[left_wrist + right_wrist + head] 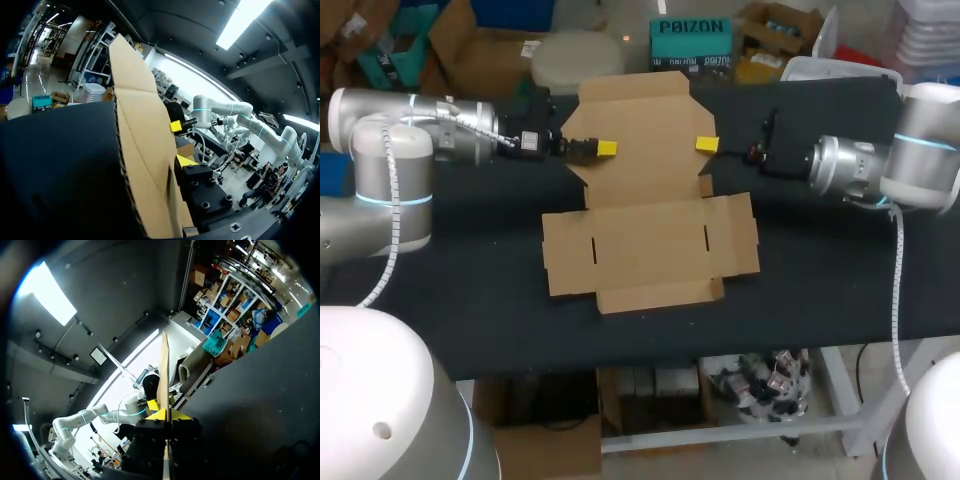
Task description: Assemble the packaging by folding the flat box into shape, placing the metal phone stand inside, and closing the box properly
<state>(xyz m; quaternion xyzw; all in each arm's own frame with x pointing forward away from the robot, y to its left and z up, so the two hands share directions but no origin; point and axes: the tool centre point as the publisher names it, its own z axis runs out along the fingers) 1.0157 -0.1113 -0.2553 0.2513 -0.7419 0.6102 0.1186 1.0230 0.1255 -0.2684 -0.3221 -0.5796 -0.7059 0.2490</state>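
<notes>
Saw black counter point(470, 290) running across the head view. Found one flat cardboard box point(650, 245) lying near its middle, near panel and side flaps spread flat on the surface, two slits showing. Noted far panel raised off the counter in wrist views.

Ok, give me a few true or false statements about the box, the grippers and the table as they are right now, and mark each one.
1. The cardboard box lies open and unfolded on the table. True.
2. The metal phone stand sits inside the box. False: no stand shows in any view.
3. The left gripper and right gripper are at opposite sides of the box's far section. True.
4. The table top is white. False: it is black.
5. The right gripper has the cardboard's edge between its fingers. True.
</notes>
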